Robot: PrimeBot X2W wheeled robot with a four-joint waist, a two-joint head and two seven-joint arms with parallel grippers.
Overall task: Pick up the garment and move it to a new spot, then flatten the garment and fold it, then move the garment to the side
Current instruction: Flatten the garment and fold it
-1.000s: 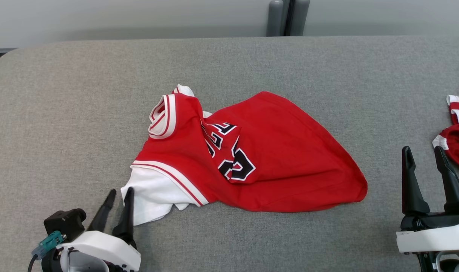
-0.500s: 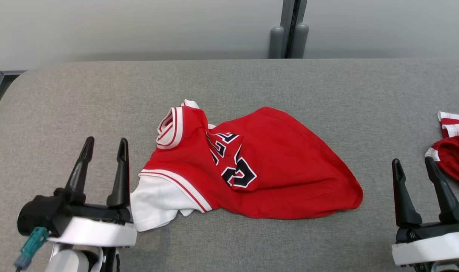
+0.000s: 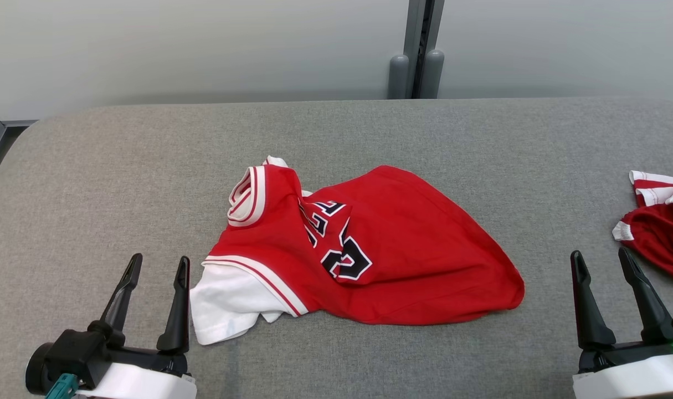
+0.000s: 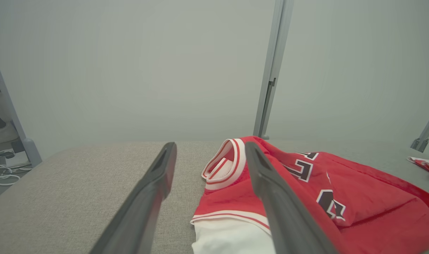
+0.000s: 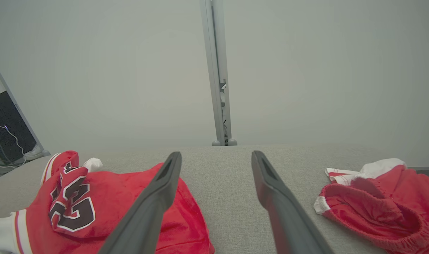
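Observation:
The garment point(image 3: 380, 255) is a red jersey with white trim, black numbers and a white sleeve, lying crumpled in the middle of the grey table point(image 3: 120, 183). It also appears in the left wrist view point(image 4: 359, 197) and the right wrist view point(image 5: 112, 197). My left gripper point(image 3: 157, 266) stands open at the lower left, just left of the white sleeve point(image 3: 225, 302), holding nothing. My right gripper point(image 3: 601, 259) stands open at the lower right, well right of the jersey's hem, also holding nothing.
A second red and white garment point(image 3: 660, 233) lies bunched at the table's right edge, close to my right gripper, and shows in the right wrist view point(image 5: 383, 197). A grey post point(image 3: 419, 50) rises behind the table against a pale wall.
My left gripper has opened wide, letting go of the white sleeve, and drawn back to the left of it. The camera tilted, shifting the whole picture. The right gripper stays open.

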